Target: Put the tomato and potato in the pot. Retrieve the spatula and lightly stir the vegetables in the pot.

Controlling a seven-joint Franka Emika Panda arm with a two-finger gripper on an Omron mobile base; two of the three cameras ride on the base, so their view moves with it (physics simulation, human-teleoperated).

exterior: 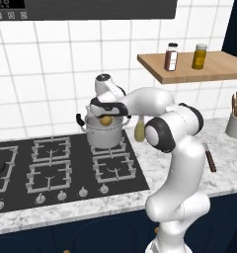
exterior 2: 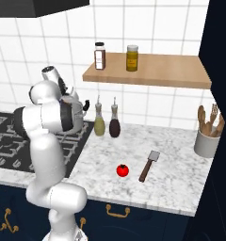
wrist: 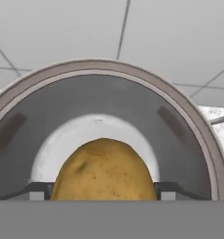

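Gripping the potato (wrist: 103,170) between the two dark finger tips of the gripper (exterior: 106,120), jaws held wide against its sides, directly above the open mouth of the pot (exterior: 104,134). Hanging at rim level in the left base view, a small golden oval just over the steel wall, with the fingers themselves too small and too shadowed there to make out. Filling the lower middle of the hand view, its bottom cut off by the frame edge, so not showing whether touching the pot floor or held clear of it. Curving around it in that view, the pot's grey inner wall and pale rim (wrist: 109,65), with white tile behind. Sitting on the rear right burner of the stove (exterior: 51,165), one black side handle showing at the left, the other beside the arm. Mostly hiding the pot in the right base view, the robot's own white links covering it. Lying on the marble counter (exterior 2: 181,155) well apart from the pot, the tomato (exterior 2: 122,170), with the spatula (exterior 2: 149,165) near it to the right, blade pointing away toward the wall. Showing in the left base view only partly, the spatula's dark handle peeking out beside the arm's elbow.
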